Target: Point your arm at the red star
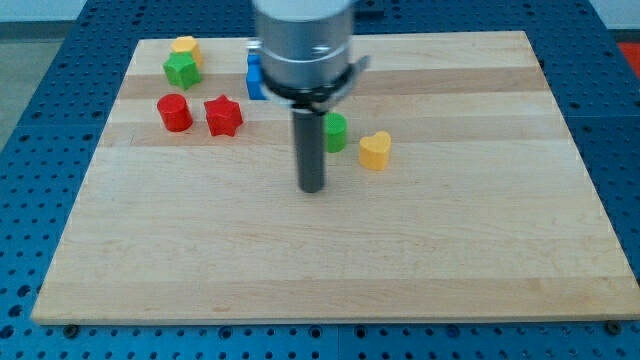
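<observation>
Red star [224,116] sits on the board's upper left part, just right of the red round block [174,112], near it but not touching as far as I can tell. My tip [313,188] is well to the star's right and lower in the view, on bare wood, touching no block. No gripper on me, just the rod, so nothing to open or close and nothing held.

Step in hand: the approach, not yet done. My tip is apart from the star with a clear gap between. Next move, as I judge it: slide up and to the view's left, stop just beside the star without shoving it.

Around the star: a green block [181,69] above the red round one, with a yellow block [185,46] right behind it, touching or nearly so. A blue block [255,76] is up and right of the star, partly hidden by my arm; shape unclear. A green round block [335,131] is just right of my rod, a yellow heart-like block [375,150] further right.

Path from tip to star looks free. Risk: overshooting pushes the star into the red round block.
</observation>
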### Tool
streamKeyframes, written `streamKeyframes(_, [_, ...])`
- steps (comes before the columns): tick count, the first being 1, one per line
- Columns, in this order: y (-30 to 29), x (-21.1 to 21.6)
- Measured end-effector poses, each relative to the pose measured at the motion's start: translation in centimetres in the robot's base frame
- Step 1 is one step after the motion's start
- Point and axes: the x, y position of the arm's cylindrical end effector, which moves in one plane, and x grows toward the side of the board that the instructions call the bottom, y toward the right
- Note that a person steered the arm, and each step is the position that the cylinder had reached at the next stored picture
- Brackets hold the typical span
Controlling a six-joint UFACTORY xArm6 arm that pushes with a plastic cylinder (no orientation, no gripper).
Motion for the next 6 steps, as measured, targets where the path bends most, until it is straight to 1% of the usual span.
streamKeyframes(2, [-12.0,-1.9])
streamKeyframes(3, [-17.1,-4.2])
streamKeyframes(4, [-21.0,-7.5])
streamKeyframes(5, [-23.7,-10.7])
streamKeyframes(6, [-23.3,-14.0])
